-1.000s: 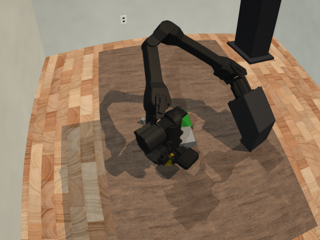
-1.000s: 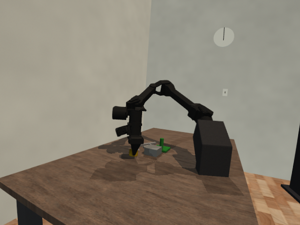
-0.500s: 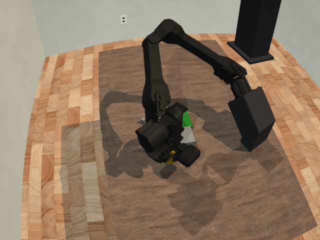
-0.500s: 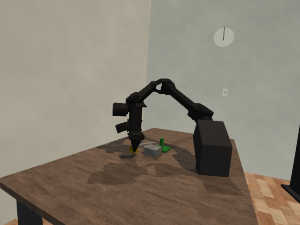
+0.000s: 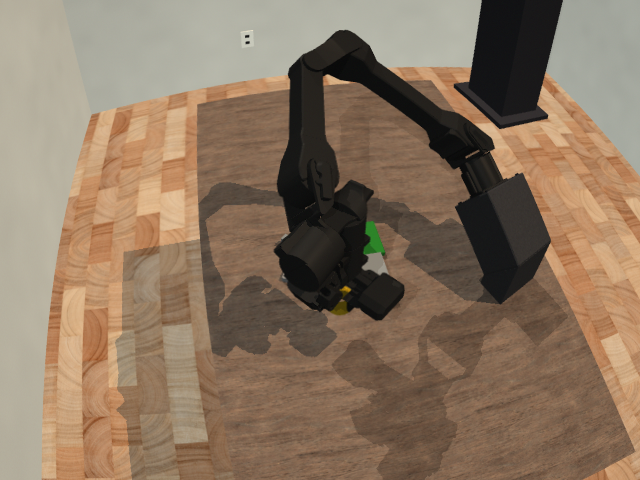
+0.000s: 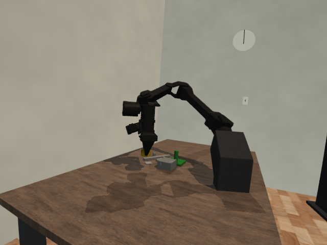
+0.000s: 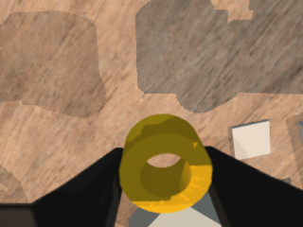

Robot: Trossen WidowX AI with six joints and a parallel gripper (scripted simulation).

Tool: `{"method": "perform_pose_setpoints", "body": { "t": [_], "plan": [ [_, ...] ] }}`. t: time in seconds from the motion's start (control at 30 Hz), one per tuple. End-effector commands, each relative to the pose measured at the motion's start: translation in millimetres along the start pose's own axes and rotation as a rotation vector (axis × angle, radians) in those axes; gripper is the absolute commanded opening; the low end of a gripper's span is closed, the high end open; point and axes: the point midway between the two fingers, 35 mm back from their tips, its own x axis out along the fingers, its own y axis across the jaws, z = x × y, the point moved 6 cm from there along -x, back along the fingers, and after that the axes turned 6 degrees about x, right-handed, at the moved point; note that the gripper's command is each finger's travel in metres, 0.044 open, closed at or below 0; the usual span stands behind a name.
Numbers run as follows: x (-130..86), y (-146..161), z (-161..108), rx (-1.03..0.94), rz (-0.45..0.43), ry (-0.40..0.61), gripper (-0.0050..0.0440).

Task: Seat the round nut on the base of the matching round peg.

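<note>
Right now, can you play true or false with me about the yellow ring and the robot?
1. The end effector is shut on the yellow round nut. True.
2. The nut is already sitting on the green round peg. False: it is between the fingers, away from the peg, which stands bare on its green base.
3. The nut has a round hole through its middle. True.
4. The green peg lies flat on the table. False: it stands upright.
5. A grey block sits near the green peg. True.
</note>
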Motion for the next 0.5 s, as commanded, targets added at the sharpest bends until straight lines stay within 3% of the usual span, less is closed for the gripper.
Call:
{"method": "perform_pose_setpoints", "body": {
  "t": [0.0, 0.47],
  "plan": [
    [-21, -4, 4, 0.022, 0.006, -0.015, -0.005],
    [-60, -5, -1, 0.025, -0.002, -0.014, -0.005]
  ]
}}
